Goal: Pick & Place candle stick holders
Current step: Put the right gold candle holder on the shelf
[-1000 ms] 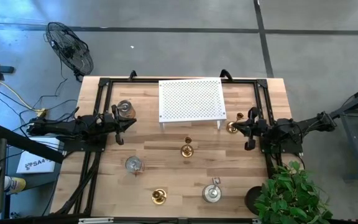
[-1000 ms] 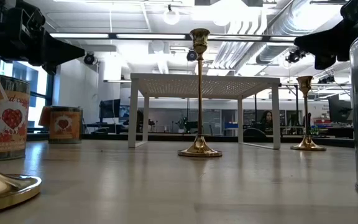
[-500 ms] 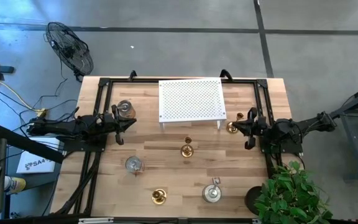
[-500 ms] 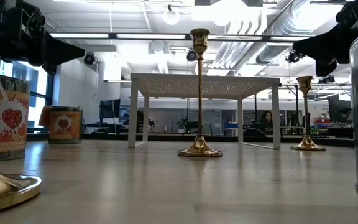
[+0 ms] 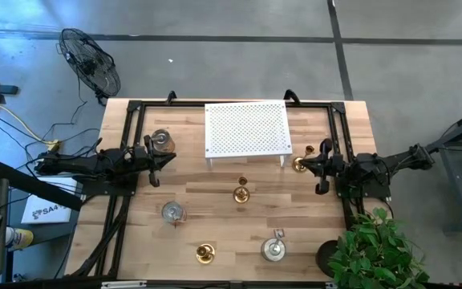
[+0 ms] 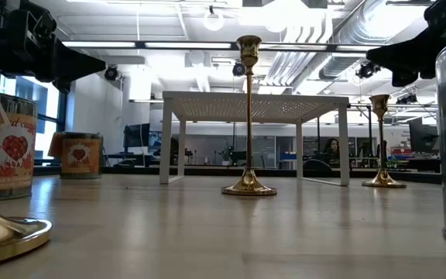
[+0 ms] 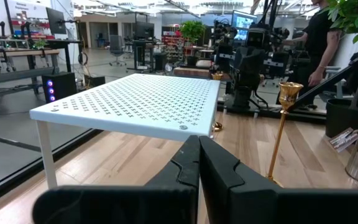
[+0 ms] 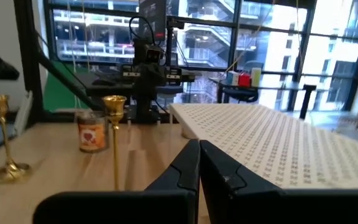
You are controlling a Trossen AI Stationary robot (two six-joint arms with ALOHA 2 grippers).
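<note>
Basically nothing has changed over the last second: both arms sit where they were, and no holder has shifted. So the task looks not started, or paused; all six pieces stand loose on the tabletop [image 5: 215,193], none on the rack [image 5: 247,128].

Left gripper [image 5: 167,158] hovers at the left side, pointing inward toward the rack, jaws clenched on nothing. Its wrist view shows the fingers [image 7: 185,165] pressed together, with the rack ahead. Right gripper [image 5: 311,160] mirrors it at the right side, jaws also clamped empty; fingers [image 8: 188,163] meet in its wrist view.

Object positions:
- tin can [image 5: 161,140] just beside the left gripper, back-left
- gold candlestick [image 5: 299,164] just off the right gripper tip, by the rack's front-right leg
- gold candlestick [image 5: 242,193] mid-table, in front of the rack
- tin can [image 5: 172,212] front-left
- gold candlestick [image 5: 205,253] near the front edge
- tin can [image 5: 273,249] front-right

All look upright. Low view confirms the centre candlestick [image 6: 248,116] standing straight, rack behind it.

Judgement: each arm has a piece within easy reach, left the back can, right the candlestick at its tip. Jaws must open before either grab. The slim candlesticks look tippy; a sideways nudge from a closed gripper could topple one.
</note>
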